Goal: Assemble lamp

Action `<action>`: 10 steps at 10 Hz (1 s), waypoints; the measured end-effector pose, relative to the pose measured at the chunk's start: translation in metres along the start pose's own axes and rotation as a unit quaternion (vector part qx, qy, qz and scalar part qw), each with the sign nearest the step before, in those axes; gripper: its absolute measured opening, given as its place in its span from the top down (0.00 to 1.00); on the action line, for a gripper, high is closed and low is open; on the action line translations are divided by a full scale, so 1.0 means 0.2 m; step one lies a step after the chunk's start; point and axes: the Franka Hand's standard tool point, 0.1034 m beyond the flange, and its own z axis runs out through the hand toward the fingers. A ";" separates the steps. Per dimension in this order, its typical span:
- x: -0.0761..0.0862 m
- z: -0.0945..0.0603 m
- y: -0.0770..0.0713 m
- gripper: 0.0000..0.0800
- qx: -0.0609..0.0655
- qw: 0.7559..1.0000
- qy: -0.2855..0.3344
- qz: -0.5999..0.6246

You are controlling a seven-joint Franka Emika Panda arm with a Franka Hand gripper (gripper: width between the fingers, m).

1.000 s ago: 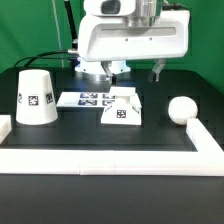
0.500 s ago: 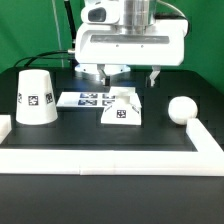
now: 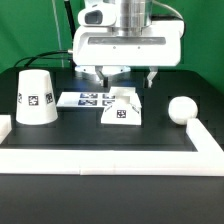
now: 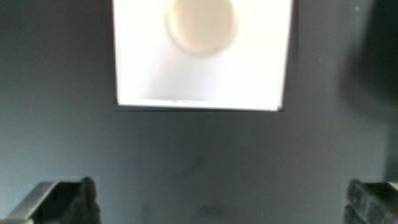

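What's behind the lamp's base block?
The marker board lies flat behind the base block, and the block covers one end of it. The open gripper hangs above.

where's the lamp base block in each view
Exterior view: base block mid-table, at the marker board's end on the exterior view's right, close to the pincer.
Wrist view: likely the white slab with an oval hollow, beyond the open pincer.
Shared landmark: the pincer.
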 end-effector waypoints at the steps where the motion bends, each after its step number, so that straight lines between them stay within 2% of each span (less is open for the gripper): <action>1: -0.05 0.01 0.01 0.13 0.000 1.000 0.000 -0.005; 5: -0.15 0.07 0.00 0.13 0.000 1.000 -0.001 -0.010; 10: -0.17 0.12 0.01 0.13 0.001 1.000 -0.007 -0.014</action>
